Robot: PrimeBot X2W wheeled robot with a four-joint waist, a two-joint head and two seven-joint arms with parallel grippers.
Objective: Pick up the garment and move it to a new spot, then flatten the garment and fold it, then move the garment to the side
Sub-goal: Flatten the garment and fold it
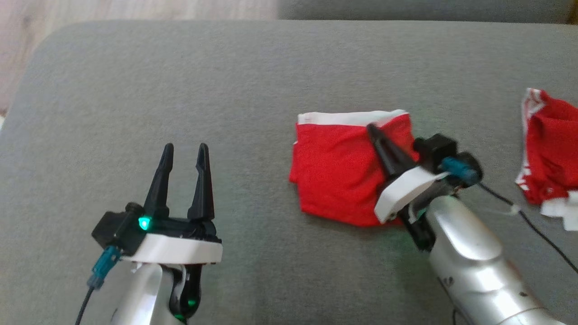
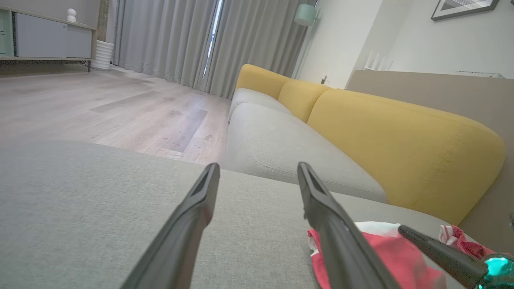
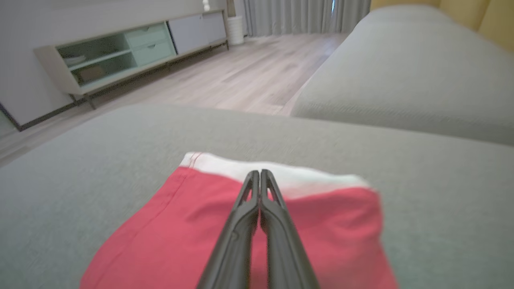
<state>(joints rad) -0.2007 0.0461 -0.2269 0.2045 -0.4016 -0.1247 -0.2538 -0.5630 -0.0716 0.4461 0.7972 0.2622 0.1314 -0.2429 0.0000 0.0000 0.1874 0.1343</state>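
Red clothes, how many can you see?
2. One folded red garment lies mid-cushion beneath the right gripper; one crumpled red garment sits far right, partly cut off by the picture's edge.

garment [image 1: 336, 176] red, white band; cushion [image 1: 180, 90] plain grey; backrest [image 2: 401, 136] yellow

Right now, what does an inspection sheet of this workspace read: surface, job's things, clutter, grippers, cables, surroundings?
Surface: grey cushion, smooth fabric.
Job's things: red garment, folded, lying flat, white band on far edge.
Clutter: second red-and-white garment, crumpled, at the right, apart from the first.
Grippers: left gripper open above bare cushion; right gripper shut, fingers over the red garment.
Cables: black cable trailing from the right wrist across the cushion; teal-plugged cable at the left wrist.
Surroundings: wood floor, yellow-backed sofa, curtains, low cabinet.
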